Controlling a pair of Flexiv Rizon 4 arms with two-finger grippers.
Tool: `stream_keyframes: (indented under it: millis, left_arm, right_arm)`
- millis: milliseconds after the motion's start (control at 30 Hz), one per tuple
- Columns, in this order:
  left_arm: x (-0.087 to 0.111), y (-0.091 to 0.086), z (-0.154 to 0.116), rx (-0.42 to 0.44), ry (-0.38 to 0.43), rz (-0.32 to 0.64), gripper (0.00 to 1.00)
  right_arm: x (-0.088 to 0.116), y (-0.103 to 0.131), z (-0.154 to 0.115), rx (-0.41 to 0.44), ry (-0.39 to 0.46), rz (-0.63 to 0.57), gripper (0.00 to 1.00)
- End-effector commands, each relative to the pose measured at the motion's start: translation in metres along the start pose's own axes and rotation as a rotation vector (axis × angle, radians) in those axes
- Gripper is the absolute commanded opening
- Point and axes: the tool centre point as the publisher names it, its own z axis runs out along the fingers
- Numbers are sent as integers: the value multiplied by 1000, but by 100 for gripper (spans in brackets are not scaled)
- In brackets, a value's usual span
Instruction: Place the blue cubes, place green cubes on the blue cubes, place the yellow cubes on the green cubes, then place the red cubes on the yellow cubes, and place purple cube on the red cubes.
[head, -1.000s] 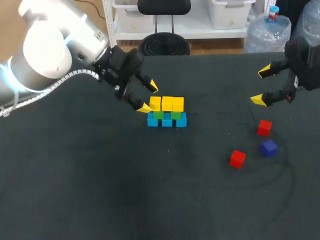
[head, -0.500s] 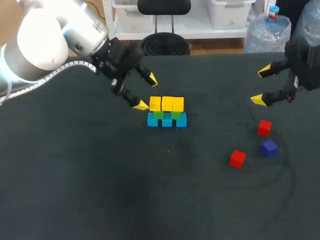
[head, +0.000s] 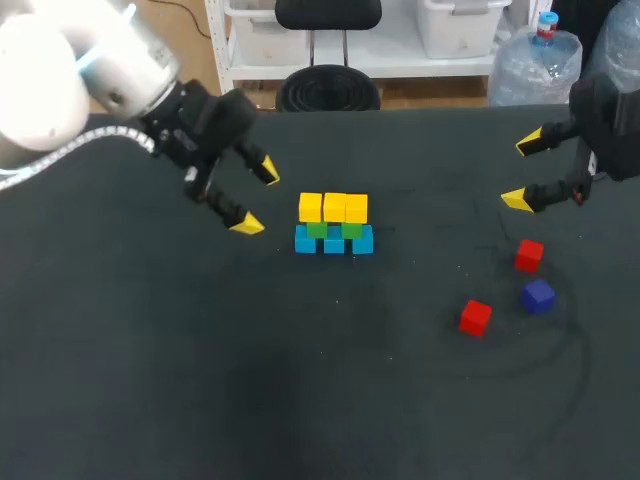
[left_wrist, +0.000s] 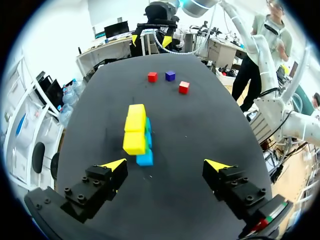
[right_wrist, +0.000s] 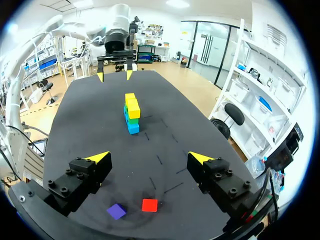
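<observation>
A stack stands mid-table: a row of blue cubes (head: 334, 241), green cubes (head: 317, 230) on them, and three yellow cubes (head: 334, 208) on top. My left gripper (head: 255, 197) hangs open and empty just left of the stack; in the left wrist view it (left_wrist: 165, 165) faces the yellow cubes (left_wrist: 135, 130). Two red cubes (head: 529, 255) (head: 475, 317) and a purple cube (head: 538, 297) lie loose at the right. My right gripper (head: 524, 172) is open above them, and in the right wrist view it (right_wrist: 149, 158) has a red cube (right_wrist: 149, 205) and the purple cube (right_wrist: 116, 211) under it.
The table (head: 300, 380) is covered in dark cloth. Its back edge runs just behind both grippers. Bare cloth lies between the stack and the loose cubes and across most of the front half.
My left gripper has drawn back to the left, away from the stack, and its fingers have spread wider. The yellow cubes stay on the stack. The right arm has not moved.
</observation>
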Motion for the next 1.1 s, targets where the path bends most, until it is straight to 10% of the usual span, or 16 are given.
stream_keyframes:
  millis: [33, 467, 1100]
  left_arm:
    - [11, -37, -7, -87, -7, -32, 100]
    - [19, -69, -13, -79, -11, 6, 100]
    - [12, -70, -12, -58, -29, 33, 100]
  right_arm:
    - [1, -1, 1, -2, -5, -1, 100]
    - [1, -1, 1, -2, -5, -1, 100]
    - [1, -1, 1, -2, -5, -1, 100]
